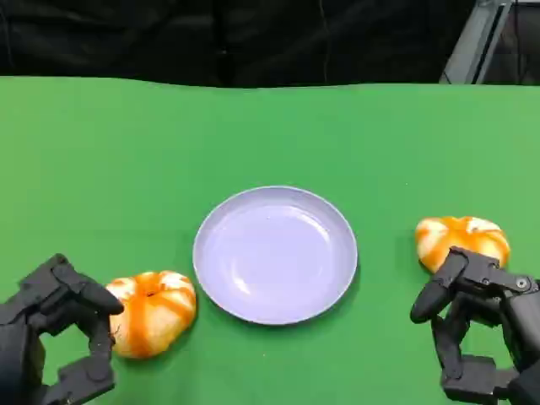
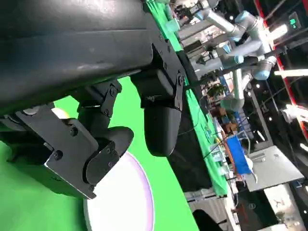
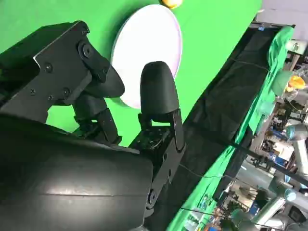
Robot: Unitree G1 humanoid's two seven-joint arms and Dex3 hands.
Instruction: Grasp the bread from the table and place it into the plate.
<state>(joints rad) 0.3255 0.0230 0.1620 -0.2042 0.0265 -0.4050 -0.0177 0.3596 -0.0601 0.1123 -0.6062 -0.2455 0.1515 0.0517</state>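
A pale lilac plate [image 1: 275, 253] lies empty at the middle of the green table. One orange-and-white bread [image 1: 152, 312] sits just left of it, and a second bread [image 1: 462, 240] lies to its right. My left hand [image 1: 55, 337] is beside the left bread, on the side away from the plate, with fingers apart and nothing held. My right hand [image 1: 477, 325] sits just in front of the right bread, fingers spread, holding nothing. The left wrist view shows the plate beyond the left hand's fingers [image 2: 159, 130]. In the right wrist view the plate [image 3: 159, 33] lies beyond the fingers [image 3: 159, 96], with a bread [image 3: 172, 3] past it.
The green cloth [image 1: 270, 135] covers the whole table, ending at a black backdrop at the far edge. A grey metal frame [image 1: 481, 38] stands at the back right. Beyond the table, the wrist views show other robot arms [image 2: 240, 29] and lab gear.
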